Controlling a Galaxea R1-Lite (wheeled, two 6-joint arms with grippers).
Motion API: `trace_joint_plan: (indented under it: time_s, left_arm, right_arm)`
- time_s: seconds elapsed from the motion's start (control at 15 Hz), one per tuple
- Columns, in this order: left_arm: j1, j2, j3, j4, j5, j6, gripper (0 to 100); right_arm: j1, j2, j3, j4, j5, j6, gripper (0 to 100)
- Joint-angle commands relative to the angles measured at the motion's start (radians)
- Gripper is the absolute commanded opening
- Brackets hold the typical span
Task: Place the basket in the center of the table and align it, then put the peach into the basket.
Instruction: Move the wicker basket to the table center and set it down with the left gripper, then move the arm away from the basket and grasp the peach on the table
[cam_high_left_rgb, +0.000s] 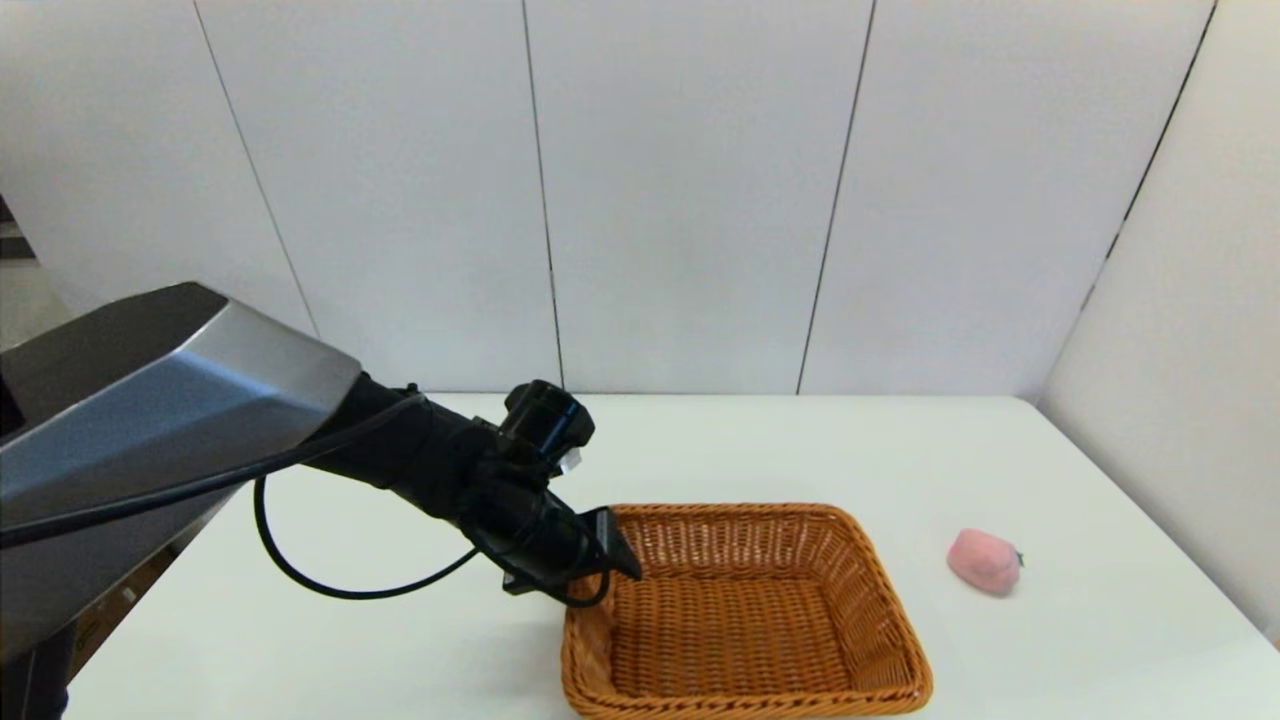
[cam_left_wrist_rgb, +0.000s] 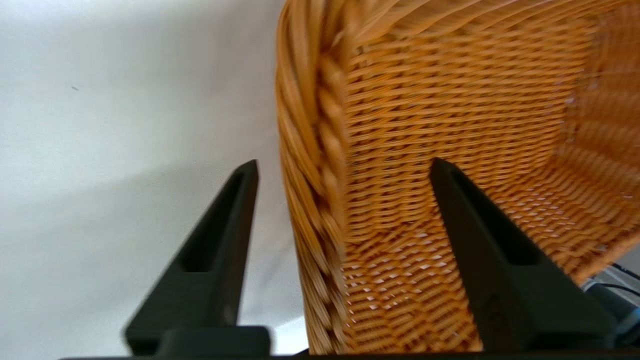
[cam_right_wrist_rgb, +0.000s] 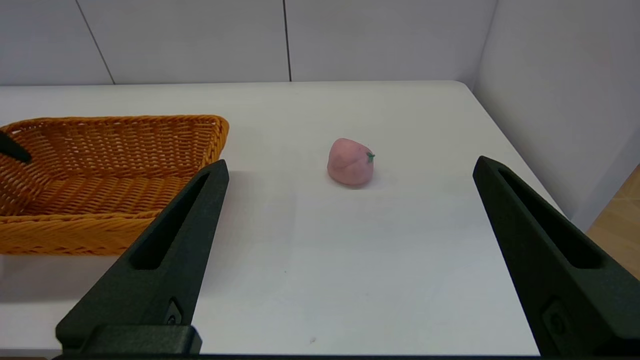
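The orange-brown wicker basket (cam_high_left_rgb: 885, 610) sits on the white table (cam_high_left_rgb: 800, 440), near the front edge and a little right of the middle. My left gripper (cam_high_left_rgb: 612, 552) is at the basket's left rim, near its far corner. In the left wrist view that gripper (cam_left_wrist_rgb: 342, 167) is open, one finger outside the braided rim (cam_left_wrist_rgb: 310, 150) and one finger inside the basket, neither pressing on it. The pink peach (cam_high_left_rgb: 985, 562) lies on the table to the right of the basket, apart from it. In the right wrist view my right gripper (cam_right_wrist_rgb: 352, 165) is open and empty, well short of the peach (cam_right_wrist_rgb: 350, 162), with the basket (cam_right_wrist_rgb: 125, 145) off to one side.
White wall panels stand behind the table and along its right side. The table's right edge (cam_right_wrist_rgb: 520, 160) runs close beyond the peach. A black cable (cam_high_left_rgb: 330, 585) loops down from my left arm over the table's left part.
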Motion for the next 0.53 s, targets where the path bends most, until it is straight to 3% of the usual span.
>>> trace_joint_plan:
  time_s: [0.07, 0.27, 0.53]
  left_arm:
    - [0.065, -0.236, 0.027, 0.015, 0.0, 0.061, 100]
    - [0.111, -0.539, 0.102, 0.032, 0.01, 0.112, 100]
    - [0.147, -0.932, 0.231, 0.054, 0.119, 0.282, 100]
  right_arm:
    - [0.0, 0.001, 0.0, 0.0, 0.0, 0.0, 100]
    - [0.0, 0.001, 0.0, 0.0, 0.0, 0.001, 100]
    - [0.0, 0.0, 0.001, 0.0, 0.0, 0.0, 100]
